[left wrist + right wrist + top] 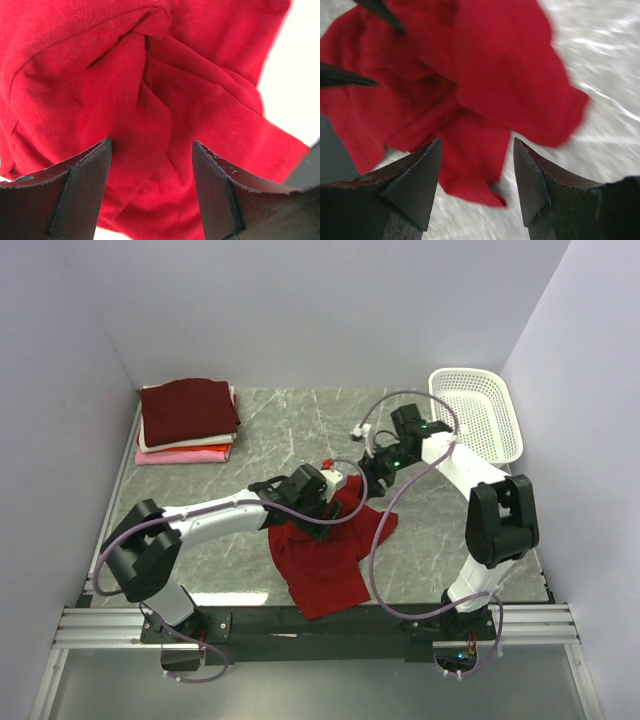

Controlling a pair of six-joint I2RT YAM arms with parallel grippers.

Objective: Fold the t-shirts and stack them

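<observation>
Jaws of left end effector [151, 145] and right end effector [477, 142] stand apart, clamping nothing; crumpled bright red cloth t-shirt [322, 575] needs separate outer edges pinched, then spread flat.

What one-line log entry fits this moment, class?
red t-shirt: crumpled, unfolded | left end effector: open at shirt | right end effector: open above shirt | folded stack: far-left corner | basket: far right

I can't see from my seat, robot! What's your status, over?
Left gripper open, at crumpled bright red cloth t-shirt. Right gripper open, pointed at it. Shirt not folded yet. Nothing else on it.
</observation>
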